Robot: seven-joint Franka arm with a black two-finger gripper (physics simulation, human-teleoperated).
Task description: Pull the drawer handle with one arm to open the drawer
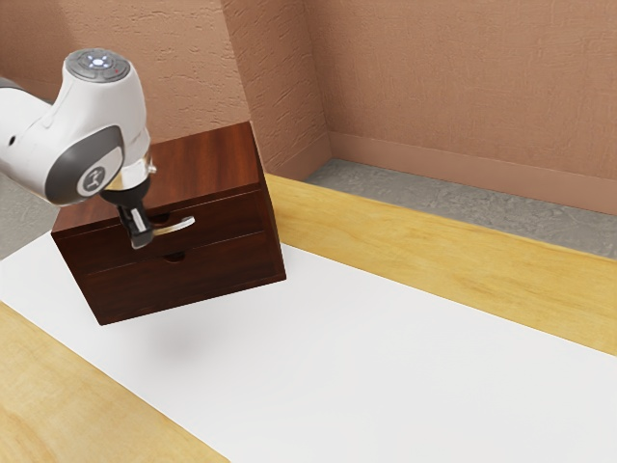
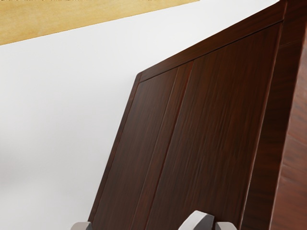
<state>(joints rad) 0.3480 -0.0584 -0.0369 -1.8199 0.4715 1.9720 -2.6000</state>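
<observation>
1. Gripper hangs in the left part of the exterior frame, pointing down at the left end of the drawer handle. Can't tell from either view whether it is clamped on it or loose.
2. Handle is a silver bar on the upper drawer, running toward the exterior view's right from the gripper.
3. Upper drawer front looks roughly flush with the lower drawer; no pulled-out offset that I can make out.
4. Both drawers sit in a dark wood cabinet, left of centre in the frame. Wrist view: its wood panel is close under the hand, with grey rounded pieces against it. Can't tell what those pieces are.
5. White arm enters from the upper left, its wrist over the cabinet's top left corner.
6. Cabinet hangs above a white sheet that runs to the lower right.
7. Sheet lies on a light wood table, which shows on both sides of it.
8. Farthest back: grey floor, then brown wall across the top of the frame.
</observation>
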